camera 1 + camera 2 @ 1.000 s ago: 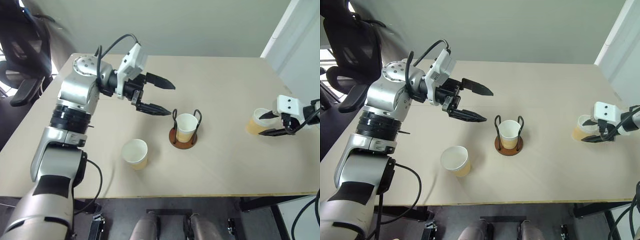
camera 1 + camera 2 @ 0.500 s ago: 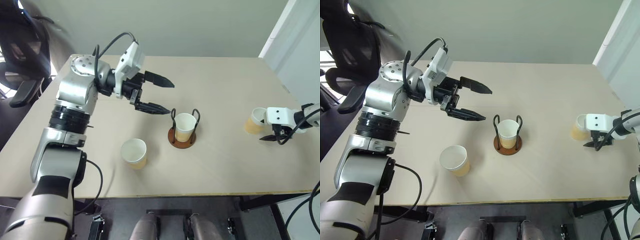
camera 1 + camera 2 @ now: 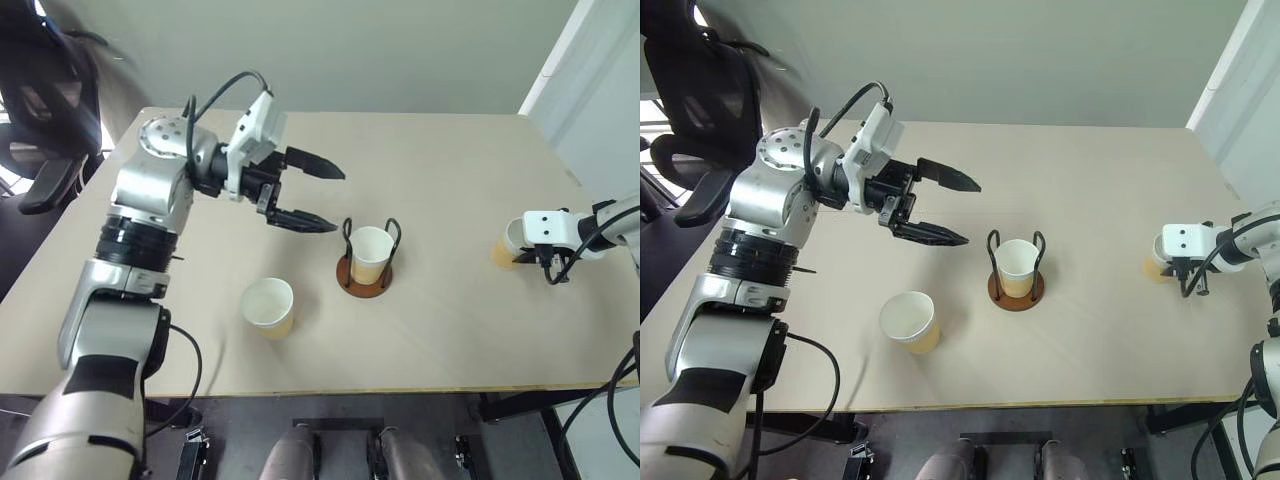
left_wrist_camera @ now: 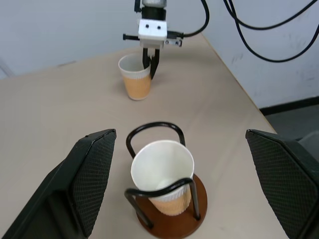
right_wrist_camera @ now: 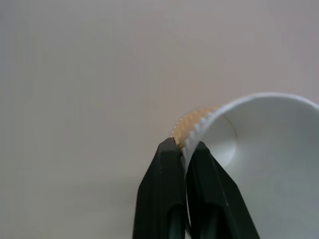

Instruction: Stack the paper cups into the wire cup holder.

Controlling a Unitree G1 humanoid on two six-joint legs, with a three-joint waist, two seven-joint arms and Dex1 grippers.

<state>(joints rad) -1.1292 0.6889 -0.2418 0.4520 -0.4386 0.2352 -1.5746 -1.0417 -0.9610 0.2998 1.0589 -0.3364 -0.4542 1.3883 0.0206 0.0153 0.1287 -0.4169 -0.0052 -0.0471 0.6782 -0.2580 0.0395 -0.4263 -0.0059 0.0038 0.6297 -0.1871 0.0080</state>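
Observation:
One paper cup (image 3: 370, 253) stands inside the wire cup holder (image 3: 364, 286) at the table's middle. A second paper cup (image 3: 269, 305) stands loose to the front left of the holder. The third cup (image 3: 505, 245) stands near the table's right edge. My right gripper (image 5: 185, 147) is shut on that cup's rim, one finger inside the wall and one outside. My left gripper (image 3: 338, 201) hovers open and empty above the table, just left of the holder, pointing toward it.
The pale wooden table (image 3: 450, 150) has bare room behind and in front of the holder. Its right edge runs close by the right cup. A black office chair (image 3: 40, 110) stands off the table's far left corner.
My right gripper went from open beside the right cup to shut on its rim, swinging in over the cup. The left arm stayed put.

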